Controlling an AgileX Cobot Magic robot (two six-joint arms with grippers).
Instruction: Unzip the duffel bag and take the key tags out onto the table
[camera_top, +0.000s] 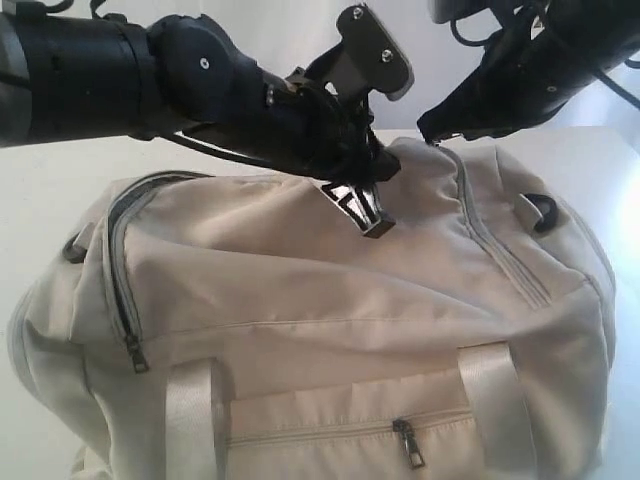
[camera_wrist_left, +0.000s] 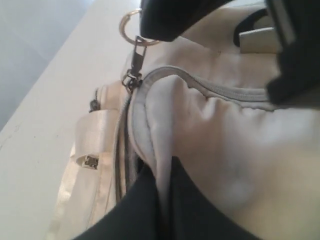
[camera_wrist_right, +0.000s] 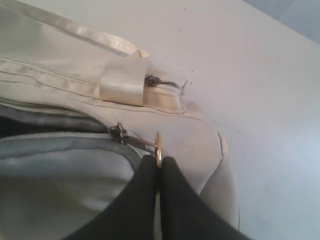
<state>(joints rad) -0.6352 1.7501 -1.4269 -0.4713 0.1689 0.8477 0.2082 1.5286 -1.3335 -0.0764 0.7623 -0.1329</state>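
Duffel bag (camera_top: 300, 300) fabric is pinched in the left gripper (camera_wrist_left: 161, 167): its two black fingers (camera_wrist_left: 195, 205) are closed on a raised fold of cream cloth just beside the main zip (camera_wrist_left: 225, 92). The right gripper (camera_wrist_right: 158, 160) has its fingertips pressed together on the gold ring pull (camera_wrist_right: 158, 142), which joins the zip slider (camera_wrist_right: 118, 131) by a small clip. Next to the slider a dark band runs along the grey zip tape, though how far the zip is parted cannot be told. A satin webbing strap (camera_wrist_right: 122, 82) is sewn down just beyond, with a second small zip pull (camera_wrist_right: 156, 80) touching it. In the exterior view the left arm (camera_top: 100, 70) comes in from 10 o'clock and its gripper meets the bag's top near the centre, while the right arm (camera_top: 520, 70) comes in from 1 o'clock and touches the bag's crest. The bag lies on the white table (camera_top: 30, 200), filling the view from 3 through 6 to 9 o'clock, with its pocket zip pull (camera_top: 408, 440) at 6 o'clock and a dark metal ring (camera_top: 543, 212) at 3 o'clock.
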